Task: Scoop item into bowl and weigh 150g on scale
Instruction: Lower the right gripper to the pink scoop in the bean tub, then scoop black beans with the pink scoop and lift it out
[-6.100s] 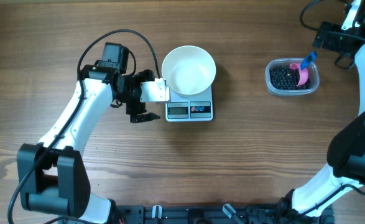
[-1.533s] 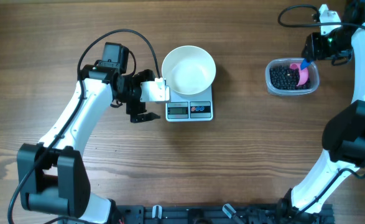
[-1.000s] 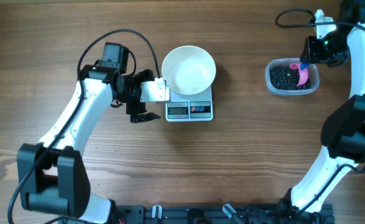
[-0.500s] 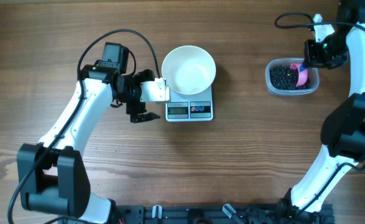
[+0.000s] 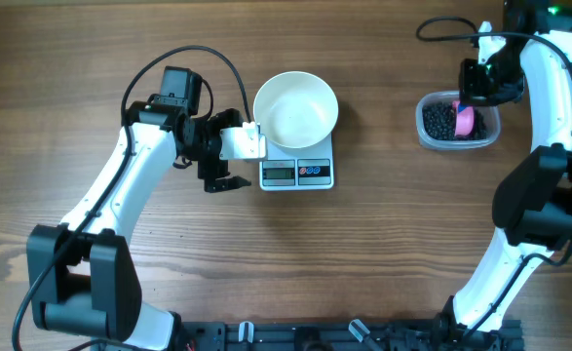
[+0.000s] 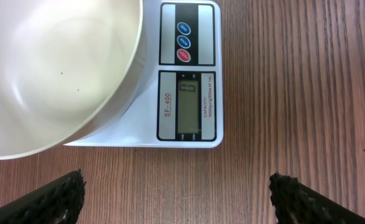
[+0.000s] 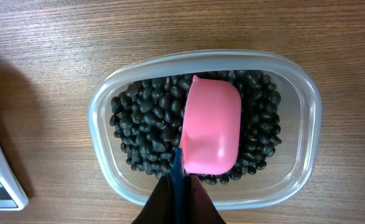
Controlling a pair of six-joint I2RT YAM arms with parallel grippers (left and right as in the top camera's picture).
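Wooden table (image 5: 383, 244), two arms. Left gripper (image 6: 179, 199) is spread wide, holding nothing, parked just beside the scale (image 5: 297, 173). White bowl (image 5: 295, 107) sits on the scale, empty apart from a few specks; display looks zeroed. Clear tub (image 7: 101, 106) is well apart on the right side. Right gripper (image 7: 179, 208) is clamped tight on the blue handle of the pink scoop (image 7: 212, 127), which lies in the tub on top of the beans (image 7: 145, 118). The scoop looks mouth-down, not certain.

Step in hand, as I read it: load the first scoop. To do it well, roll the wrist so the mouth faces up, then dig low through the bean pile towards the tub wall. Lift level and slowly. The thin handle could twist in the grip, and the light tub could slide. Cross to the bowl without tilting, and tip over its centre, not its rim.
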